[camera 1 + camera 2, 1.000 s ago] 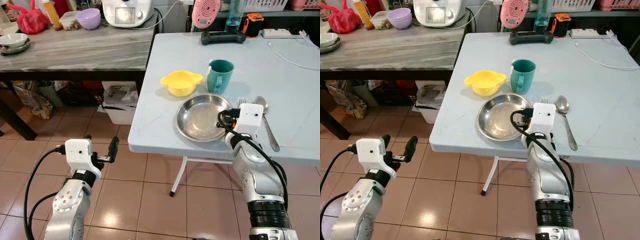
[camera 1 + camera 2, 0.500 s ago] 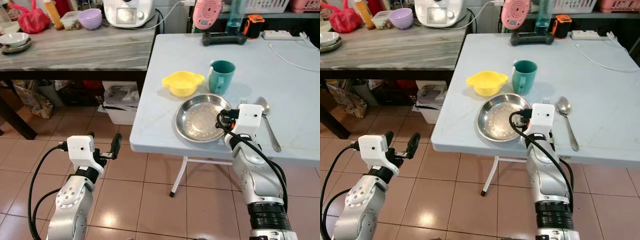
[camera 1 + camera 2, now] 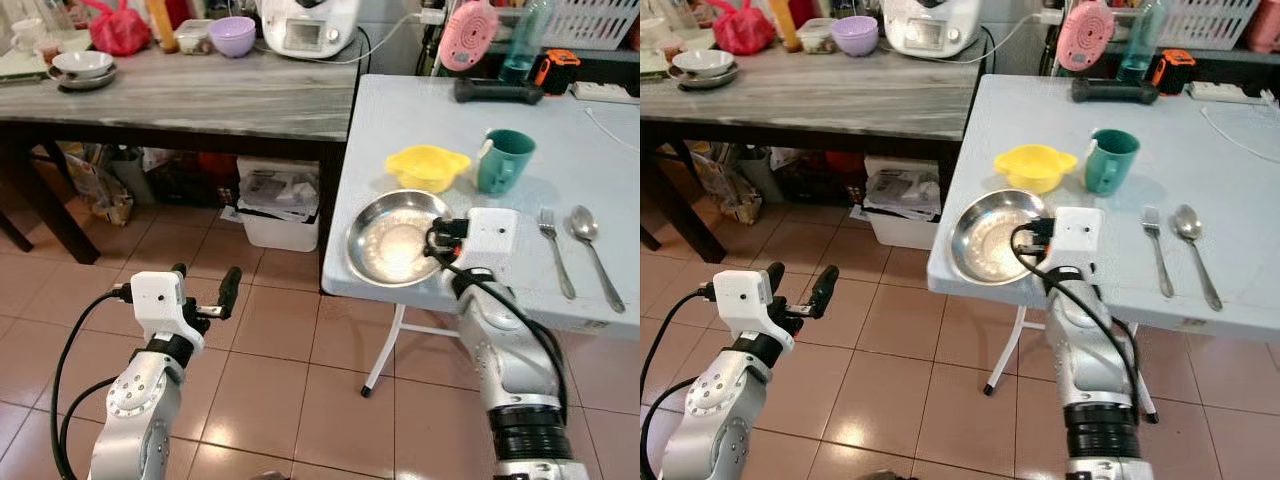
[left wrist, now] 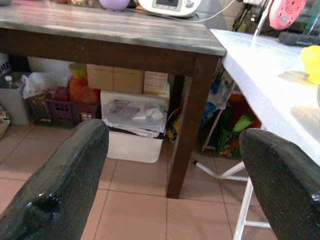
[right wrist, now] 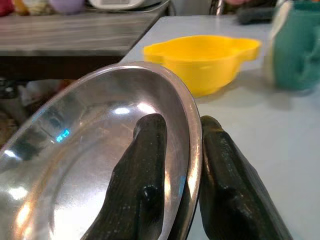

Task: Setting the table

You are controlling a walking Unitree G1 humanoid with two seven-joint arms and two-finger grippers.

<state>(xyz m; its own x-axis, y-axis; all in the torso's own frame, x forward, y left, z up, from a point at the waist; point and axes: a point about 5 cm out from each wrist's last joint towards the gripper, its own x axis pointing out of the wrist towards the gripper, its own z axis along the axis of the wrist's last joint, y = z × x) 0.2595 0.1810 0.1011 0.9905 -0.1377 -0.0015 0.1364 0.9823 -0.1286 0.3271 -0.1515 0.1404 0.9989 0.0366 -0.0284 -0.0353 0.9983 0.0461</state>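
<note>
Left eye view: the right gripper (image 3: 447,233) is clamped on the right rim of the steel plate (image 3: 392,237), which sits at the near left corner of the light blue table (image 3: 600,130) with its edge inside the table's left border. Just behind the steel plate stands the yellow bowl (image 3: 427,166), and beside that the teal mug (image 3: 503,160). To the right of the steel plate, past the right gripper's white wrist housing, lie the fork (image 3: 556,238) and the spoon (image 3: 593,241), side by side and apart from each other. The left gripper (image 3: 205,297) hangs over the tiled floor (image 3: 290,350), well to the left of the steel plate, its fingers spread and holding nothing.

Right eye view: the same layout; left of the steel plate's table stands a grey wooden table (image 3: 830,92) carrying a purple bowl (image 3: 855,33).

Left wrist view: the two black fingers (image 4: 65,175) stand wide apart, with the floor and a white bin (image 4: 134,131) beyond them.

Right wrist view: one finger (image 5: 142,170) lies inside the steel plate and the other outside, pinching its rim; the yellow bowl sits just behind.
</note>
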